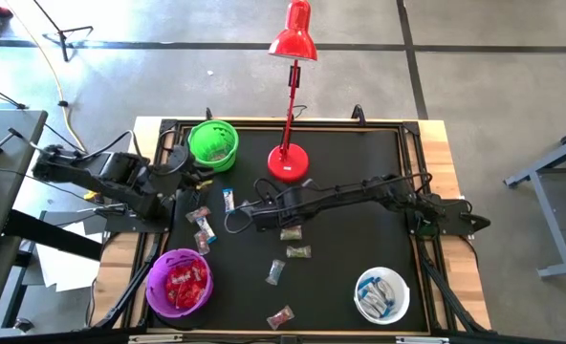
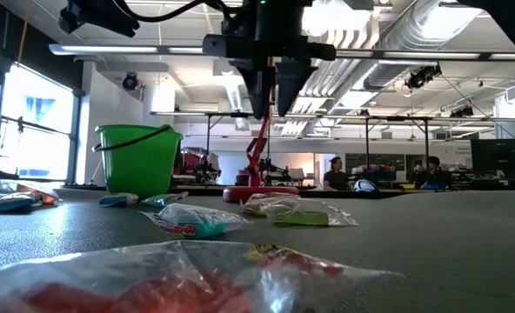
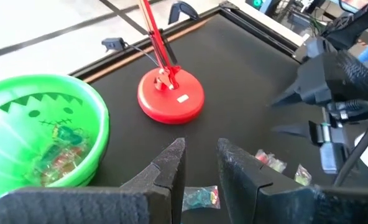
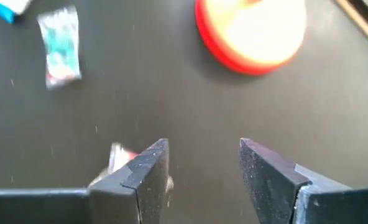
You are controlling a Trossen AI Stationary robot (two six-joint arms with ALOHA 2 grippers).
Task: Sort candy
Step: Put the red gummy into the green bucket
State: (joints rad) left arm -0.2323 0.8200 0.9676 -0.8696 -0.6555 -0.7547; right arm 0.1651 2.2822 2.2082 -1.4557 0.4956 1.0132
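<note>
With most sweets already in bowls, sorting about half done. Purple bowl point(image 1: 179, 283) holding reds, white bowl point(image 1: 382, 294) blue-and-whites, green bowl point(image 1: 212, 144) greenish ones. Right gripper point(image 1: 248, 216) reaching mid-mat beside the red lamp point(image 1: 289, 162), fingers wide, holding nothing. Left gripper point(image 1: 189, 178) near the green bowl, fingers narrow, seemingly empty. Loose candy point(image 1: 292, 233) scattered between. Next, probably: lower right gripper over nearest piece, close.
</note>
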